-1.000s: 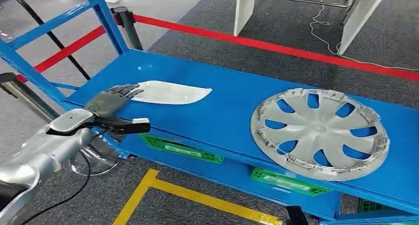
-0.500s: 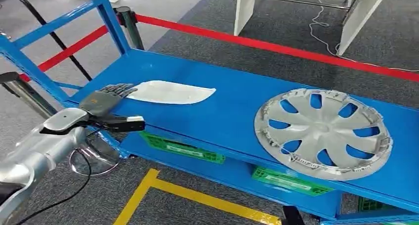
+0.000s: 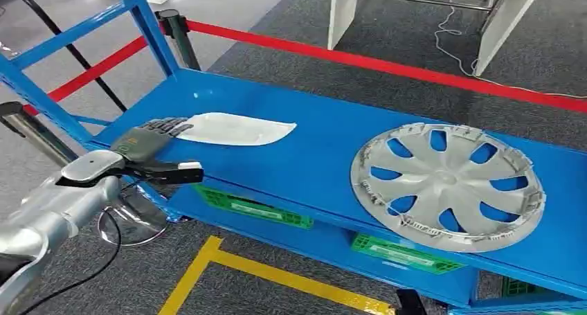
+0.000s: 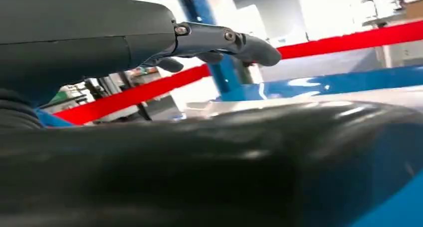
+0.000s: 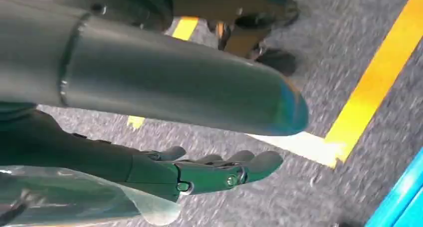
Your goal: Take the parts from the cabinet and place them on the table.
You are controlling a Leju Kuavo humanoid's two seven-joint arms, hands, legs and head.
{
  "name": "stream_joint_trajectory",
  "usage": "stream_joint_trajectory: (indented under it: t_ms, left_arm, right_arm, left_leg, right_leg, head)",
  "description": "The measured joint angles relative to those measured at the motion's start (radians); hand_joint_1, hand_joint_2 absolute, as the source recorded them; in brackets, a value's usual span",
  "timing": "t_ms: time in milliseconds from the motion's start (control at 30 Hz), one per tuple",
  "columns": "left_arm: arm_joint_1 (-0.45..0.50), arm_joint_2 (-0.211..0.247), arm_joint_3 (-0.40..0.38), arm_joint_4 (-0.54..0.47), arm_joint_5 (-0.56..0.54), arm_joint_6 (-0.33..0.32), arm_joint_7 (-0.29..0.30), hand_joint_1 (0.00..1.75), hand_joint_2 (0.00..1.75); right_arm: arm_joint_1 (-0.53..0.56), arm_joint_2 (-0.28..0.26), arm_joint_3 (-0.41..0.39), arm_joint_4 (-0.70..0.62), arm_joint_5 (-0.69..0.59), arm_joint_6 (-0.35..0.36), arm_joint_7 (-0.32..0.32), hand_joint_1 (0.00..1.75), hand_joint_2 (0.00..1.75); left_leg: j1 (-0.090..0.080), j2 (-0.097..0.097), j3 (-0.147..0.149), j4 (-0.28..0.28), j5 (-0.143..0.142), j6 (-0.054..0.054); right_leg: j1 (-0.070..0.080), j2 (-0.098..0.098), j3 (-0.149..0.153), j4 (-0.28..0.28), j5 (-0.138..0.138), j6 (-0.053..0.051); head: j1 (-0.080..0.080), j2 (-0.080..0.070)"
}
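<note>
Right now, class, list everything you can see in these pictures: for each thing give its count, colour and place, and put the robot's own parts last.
Wheel cover: one, silver-grey, lying on the blue shelf's right part.
Flat part: one, white, on the shelf's left part.
Blue shelf: one, blue, across the middle, with upright posts at left.
Green crates: three, green, on the lower level under the shelf.
Barrier tape: one, red, stretched behind the shelf.
Floor tape: yellow, on the grey carpet in front.
White furniture: white, at the top.
Left hand: one, dark, fingers at the flat part's left end.
Right hand: one, dark, holding nothing, above the carpet.
</note>
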Motion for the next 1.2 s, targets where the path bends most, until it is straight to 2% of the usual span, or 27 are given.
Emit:
stream_joint_trajectory:
  t_ms: [33,67,133,167,200,233,267,333,367,500,533,567,633,667,700,733,767,833,867,900,933,1000,1033,1067,1100,1167,1200]
  left_arm:
    - [-0.001,0.000,0.000,0.000,0.000,-0.002,-0.002,0.00,0.00]
    - [-0.005,0.001,0.000,0.000,0.000,-0.003,-0.001,0.00,0.00]
    - [-0.007,0.002,0.000,0.001,0.000,-0.006,-0.002,0.00,0.00]
    - [-0.004,0.002,0.000,0.003,0.000,-0.010,-0.001,0.00,0.00]
    - [-0.001,0.002,0.000,0.005,0.000,-0.013,-0.002,0.00,0.00]
    - [-0.001,0.002,0.000,0.006,0.000,-0.014,-0.002,0.00,0.00]
    - [-0.002,0.002,0.000,0.006,0.000,-0.014,-0.002,0.00,0.00]
    - [-0.007,0.003,0.000,0.006,0.000,-0.016,-0.003,0.00,0.00]
    - [-0.010,0.003,0.000,0.006,0.000,-0.019,-0.003,0.00,0.00]
    - [-0.012,0.004,0.000,0.006,0.002,-0.026,-0.009,0.00,0.00]
    - [-0.012,0.002,0.001,0.006,0.003,-0.027,-0.010,0.00,0.00]
    - [-0.015,-0.001,0.001,0.006,0.003,-0.027,-0.011,0.00,0.00]
    - [-0.014,-0.002,0.002,0.007,0.001,-0.031,-0.011,0.00,0.00]
    - [-0.012,-0.002,0.002,0.007,-0.001,-0.032,-0.011,0.00,0.00]
    - [-0.009,-0.005,0.001,0.007,-0.001,-0.032,-0.011,0.00,0.00]
    - [-0.006,-0.005,0.001,0.007,-0.002,-0.032,-0.011,0.00,0.00]
    - [-0.005,-0.005,0.001,0.007,-0.001,-0.032,-0.011,0.00,0.00]
    - [-0.007,-0.005,0.001,0.007,-0.001,-0.033,-0.011,0.00,0.00]
    - [-0.008,-0.004,0.002,0.007,-0.001,-0.033,-0.011,0.00,0.00]
    - [-0.009,-0.003,0.001,0.007,-0.003,-0.034,-0.011,0.00,0.00]
    - [-0.008,-0.002,0.002,0.007,-0.003,-0.033,-0.011,0.00,0.00]
    - [-0.005,-0.002,0.001,0.007,-0.003,-0.032,-0.011,0.00,0.00]
    - [-0.005,-0.003,0.001,0.007,-0.004,-0.032,-0.011,0.00,0.00]
    - [-0.006,-0.002,0.001,0.007,-0.007,-0.032,-0.012,0.00,0.00]
    - [-0.007,-0.002,0.001,0.007,-0.007,-0.031,-0.012,0.00,0.00]
    - [-0.003,-0.001,0.001,0.008,-0.011,-0.031,-0.012,0.00,0.00]
    - [0.000,-0.001,0.001,0.009,-0.016,-0.031,-0.012,0.00,0.00]
  right_arm:
    - [-0.002,0.001,0.000,0.000,0.000,-0.001,0.000,0.00,0.00]
    - [-0.004,0.001,0.000,0.000,0.000,-0.001,0.000,0.00,0.00]
    - [-0.003,0.001,0.000,0.000,0.000,0.001,0.001,0.00,0.00]
    - [-0.002,0.001,0.000,0.000,0.000,0.001,0.003,0.00,0.00]
    - [-0.001,0.001,-0.001,0.000,0.000,0.001,0.005,0.00,0.00]
    - [-0.001,0.001,-0.002,0.000,0.000,0.001,0.006,0.00,0.00]
    - [-0.001,0.001,-0.002,0.000,0.000,0.001,0.007,0.00,0.00]
    - [-0.002,0.002,-0.003,0.000,0.000,0.001,0.008,0.00,0.00]
    - [-0.002,0.002,-0.003,0.001,0.000,0.001,0.010,0.00,0.00]
    - [-0.001,0.005,-0.003,0.001,0.000,0.002,0.013,0.00,0.00]
    - [-0.002,0.004,-0.003,0.001,0.000,0.002,0.013,0.00,0.00]
    - [-0.004,0.004,-0.003,0.001,0.000,0.002,0.013,0.00,0.00]
    - [-0.003,0.004,-0.003,0.001,0.000,0.005,0.015,0.00,0.00]
    - [-0.001,0.004,-0.003,0.001,0.001,0.005,0.016,0.00,0.00]
    - [0.002,0.004,-0.003,0.001,0.004,0.006,0.018,0.00,0.00]
    - [0.002,0.004,-0.003,0.001,0.005,0.008,0.019,0.00,0.00]
    - [0.001,0.004,-0.003,0.001,0.008,0.009,0.019,0.00,0.00]
    - [0.000,0.004,-0.003,0.001,0.012,0.009,0.021,0.00,0.00]
    - [-0.001,0.005,-0.003,0.002,0.013,0.010,0.023,0.00,0.00]
    - [0.000,0.006,-0.003,0.002,0.013,0.010,0.023,0.00,0.00]
    - [-0.002,0.005,-0.003,0.002,0.014,0.010,0.025,0.00,0.00]
    - [0.003,0.005,-0.003,0.002,0.014,0.010,0.025,0.00,0.00]
    - [0.003,0.006,-0.003,0.002,0.014,0.011,0.026,0.00,0.00]
    - [0.002,0.006,-0.003,0.002,0.014,0.011,0.026,0.00,0.00]
    - [0.000,0.006,-0.003,0.002,0.014,0.011,0.026,0.00,0.00]
    - [0.000,0.006,-0.003,0.002,0.015,0.011,0.026,0.00,0.00]
    - [0.001,0.005,-0.004,0.002,0.015,0.011,0.027,0.00,0.00]
  left_leg:
    - [0.002,0.001,-0.007,0.015,-0.015,-0.006]
    - [0.003,0.002,-0.026,0.060,-0.042,-0.012]
    - [0.006,0.002,-0.101,0.222,-0.111,-0.021]
    - [0.006,0.002,-0.136,0.288,-0.127,-0.023]
    - [0.007,0.002,-0.150,0.305,-0.118,-0.023]
    - [0.008,0.002,-0.142,0.279,-0.090,-0.020]
    - [0.008,0.002,-0.117,0.219,-0.048,-0.016]
    - [0.004,0.002,-0.039,0.041,0.044,0.000]
    - [-0.002,0.002,-0.022,0.026,0.026,0.005]
    - [-0.004,0.001,-0.013,-0.007,0.014,0.019]
    - [0.006,0.004,-0.001,-0.022,0.018,0.021]
    - [0.006,0.003,0.003,-0.026,0.018,0.023]
    - [0.004,0.004,0.004,-0.025,0.013,0.030]
    - [0.003,0.004,0.004,-0.025,0.011,0.032]
    - [0.003,0.002,0.005,-0.024,0.009,0.033]
    - [0.004,0.001,0.007,-0.022,0.006,0.032]
    - [0.005,0.000,0.011,-0.018,0.001,0.030]
    - [0.008,-0.001,0.018,-0.002,-0.018,0.020]
    - [0.004,-0.001,0.015,0.001,-0.024,0.013]
    - [0.000,-0.002,0.009,0.016,-0.027,0.010]
    - [0.000,-0.002,0.009,0.013,-0.025,0.008]
    - [0.002,-0.002,0.011,0.013,-0.026,0.006]
    - [0.003,-0.001,0.005,0.022,-0.038,0.000]
    - [0.004,0.000,-0.002,0.050,-0.051,-0.006]
    - [0.006,0.000,-0.028,0.107,-0.077,-0.011]
    - [0.008,0.001,-0.112,0.270,-0.137,-0.017]
    - [0.008,0.001,-0.143,0.316,-0.142,-0.017]
  right_leg:
    - [-0.001,0.001,0.003,-0.001,0.001,-0.004]
    - [-0.002,0.001,0.004,-0.001,-0.001,-0.011]
    - [-0.001,0.002,0.008,-0.001,-0.004,-0.016]
    - [-0.001,0.002,0.009,-0.001,-0.006,-0.018]
    - [-0.001,0.002,0.012,-0.001,-0.008,-0.019]
    - [-0.001,0.003,0.015,-0.001,-0.010,-0.018]
    - [0.000,0.003,0.019,-0.001,-0.013,-0.018]
    - [0.000,0.004,0.029,-0.002,-0.020,-0.015]
    - [0.003,0.005,0.028,-0.002,-0.022,-0.011]
    - [0.005,0.003,0.030,-0.010,-0.024,0.012]
    - [0.004,0.002,0.021,-0.003,-0.037,0.016]
    - [0.007,0.001,0.005,0.030,-0.057,0.019]
    - [0.005,0.001,-0.073,0.177,-0.119,0.021]
    - [0.005,0.001,-0.114,0.248,-0.139,0.023]
    - [0.006,0.001,-0.143,0.287,-0.138,0.025]
    - [0.005,0.000,-0.146,0.272,-0.108,0.028]
    - [0.004,0.000,-0.127,0.215,-0.060,0.029]
    - [-0.002,-0.004,-0.055,0.044,0.037,0.033]
    - [0.002,-0.003,-0.044,0.041,0.012,0.033]
    - [0.000,0.000,-0.024,0.011,0.006,0.025]
    - [0.001,0.002,-0.028,0.021,0.004,0.017]
    - [0.005,0.003,-0.026,0.022,0.001,0.009]
    - [-0.002,0.002,-0.019,0.017,0.001,0.002]
    - [-0.003,0.003,-0.014,0.017,-0.002,-0.003]
    - [-0.003,0.003,-0.010,0.017,-0.005,-0.009]
    - [-0.002,0.003,-0.001,0.017,-0.011,-0.016]
    - [-0.002,0.003,0.002,0.017,-0.014,-0.016]
  head:
    - [-0.002,0.000]
    - [-0.008,0.000]
    - [-0.006,0.000]
    - [-0.007,0.000]
    - [-0.007,0.000]
    - [-0.007,0.000]
    - [-0.007,0.000]
    - [-0.007,0.000]
    - [-0.005,0.000]
    - [-0.008,0.000]
    - [-0.005,0.000]
    - [-0.004,0.000]
    - [-0.005,0.000]
    - [-0.003,0.000]
    - [-0.003,0.000]
    - [-0.003,0.000]
    - [-0.003,0.000]
    - [-0.003,0.000]
    - [-0.002,0.000]
    - [-0.001,0.000]
    - [-0.002,0.000]
    - [-0.003,0.000]
    - [-0.003,0.000]
    - [-0.009,0.000]
    - [-0.010,0.000]
    - [-0.010,0.000]
    - [-0.010,0.000]
